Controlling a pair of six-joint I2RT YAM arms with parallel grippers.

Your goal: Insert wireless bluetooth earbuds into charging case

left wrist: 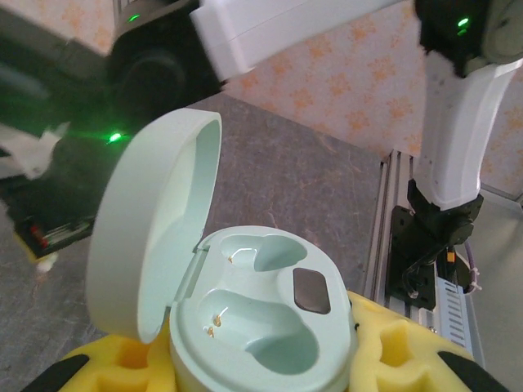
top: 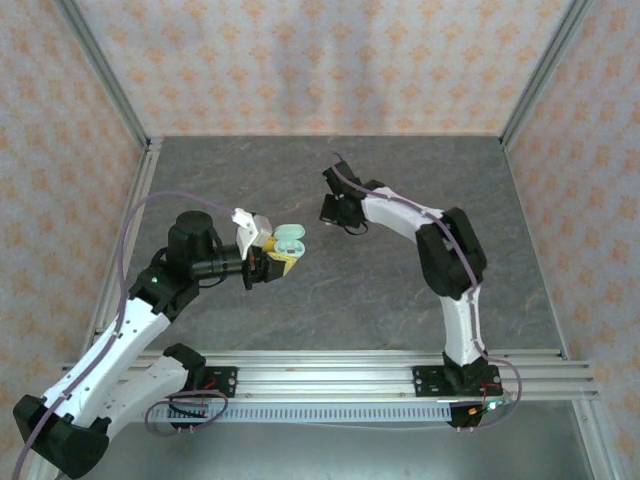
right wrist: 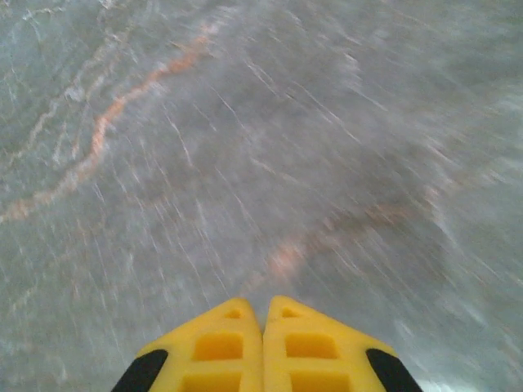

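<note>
A mint-green charging case (top: 290,238) is held well above the table at centre left, with my left gripper (top: 270,255) shut on its base. In the left wrist view the charging case (left wrist: 265,322) sits between the yellow fingers (left wrist: 392,351). Its lid (left wrist: 155,220) stands open to the left, and both moulded wells are empty, with gold contacts showing. My right gripper (top: 335,210) hovers to the right of the case. In the right wrist view this gripper (right wrist: 263,327) is shut, its yellow fingertips touching and nothing between them. The earbuds are out of view.
The dark marbled table (top: 400,290) lies below both arms, blurred in the right wrist view. An aluminium rail (top: 330,365) runs along the near edge. Patterned walls close in the back and sides. The right arm's white link (left wrist: 458,122) rises behind the case.
</note>
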